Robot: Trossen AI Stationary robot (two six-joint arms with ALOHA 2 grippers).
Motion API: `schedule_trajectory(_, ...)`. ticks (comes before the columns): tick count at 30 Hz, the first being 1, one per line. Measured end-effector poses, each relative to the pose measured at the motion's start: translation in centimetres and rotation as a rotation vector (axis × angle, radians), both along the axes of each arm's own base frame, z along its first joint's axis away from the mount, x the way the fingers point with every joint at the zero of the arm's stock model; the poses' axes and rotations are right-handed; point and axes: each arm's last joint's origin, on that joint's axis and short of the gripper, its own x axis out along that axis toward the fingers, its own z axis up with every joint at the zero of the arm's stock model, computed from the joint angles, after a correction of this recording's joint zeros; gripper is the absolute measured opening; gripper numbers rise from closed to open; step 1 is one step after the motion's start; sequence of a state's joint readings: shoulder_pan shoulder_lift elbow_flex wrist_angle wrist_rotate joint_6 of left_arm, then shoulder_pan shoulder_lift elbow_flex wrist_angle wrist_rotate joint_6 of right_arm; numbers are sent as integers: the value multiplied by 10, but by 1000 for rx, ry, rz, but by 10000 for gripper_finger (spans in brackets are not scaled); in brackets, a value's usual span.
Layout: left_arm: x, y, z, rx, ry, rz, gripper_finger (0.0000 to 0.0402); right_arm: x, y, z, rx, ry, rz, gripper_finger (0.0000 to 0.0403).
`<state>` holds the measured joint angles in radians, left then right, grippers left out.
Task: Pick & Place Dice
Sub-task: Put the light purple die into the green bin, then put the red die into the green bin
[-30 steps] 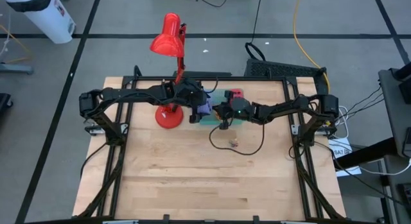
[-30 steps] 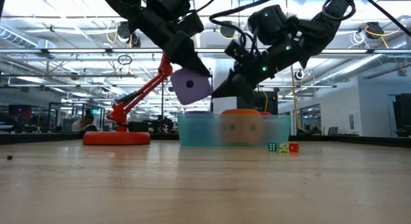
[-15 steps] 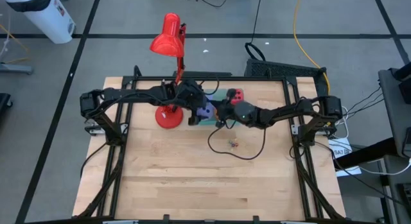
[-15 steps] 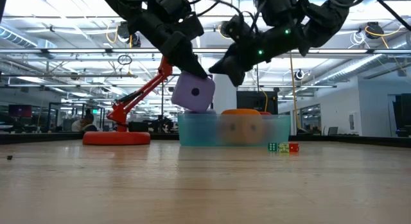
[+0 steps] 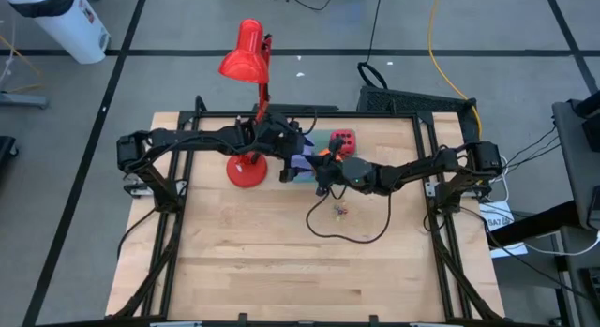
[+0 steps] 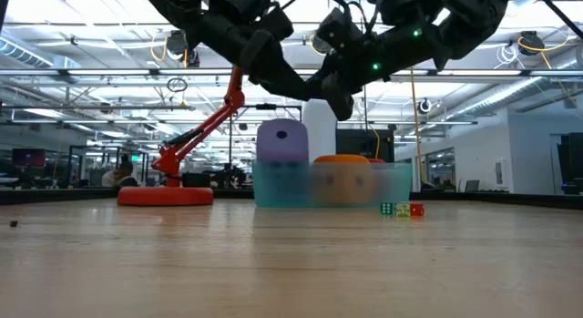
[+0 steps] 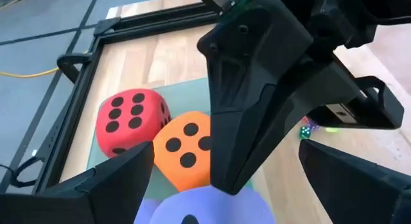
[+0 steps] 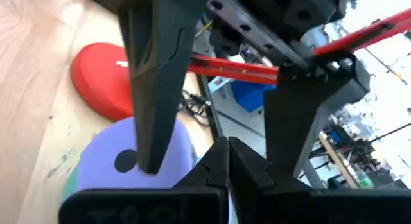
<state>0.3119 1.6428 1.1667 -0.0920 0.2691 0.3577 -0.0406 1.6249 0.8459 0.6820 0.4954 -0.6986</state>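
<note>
- Table (image 5: 281,261): work is at the far middle, beside the lamp base (image 5: 247,170).
- Bin (image 6: 332,186): holds the dice; purple die (image 6: 281,141) sits on top at its lamp-side end, orange die (image 6: 342,159) beside it.
- Left gripper (image 6: 296,86): fingers spread, just above the purple die, holding nothing. Judgement: lift straight up, clear of the right arm, so the die isn't dragged out.
- Right gripper (image 6: 343,106): fingers pressed together, empty, above the bin, near the left one.
- Left wrist view alone shows the red die (image 7: 131,119) touching the orange die's side.
- Low view shows tiny dice (image 6: 402,210) on the table by the bin.
</note>
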Motion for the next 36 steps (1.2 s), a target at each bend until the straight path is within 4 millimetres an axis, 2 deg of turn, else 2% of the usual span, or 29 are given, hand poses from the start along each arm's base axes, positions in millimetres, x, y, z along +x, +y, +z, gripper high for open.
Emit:
schedule_trajectory(4,-1,1,-1,21,16,20,397,-1,-3,-3,26,18,-21,0)
schedule_trajectory(7,-8,1,6,48,37,61,397,-3,-4,0,36,16,-27,0)
schedule_trajectory(12,-37,-14,40,130,55,136,397,-15,2,18,90,-5,-15,0)
schedule_trajectory(17,-83,-54,85,162,23,126,382,-39,21,47,205,-26,114,0)
schedule_trajectory(21,-119,-85,107,185,-84,127,323,-65,33,72,369,-66,270,0)
schedule_trajectory(26,-172,-99,110,162,-275,151,222,-102,39,94,516,-154,356,0)
schedule_trajectory(31,-211,-96,83,102,-413,244,113,-136,38,94,590,-263,399,0)
schedule_trajectory(33,-221,-94,71,63,-470,279,69,-143,38,86,610,-330,408,0)
schedule_trajectory(36,-229,-92,50,41,-517,280,13,-148,37,62,620,-386,421,0)
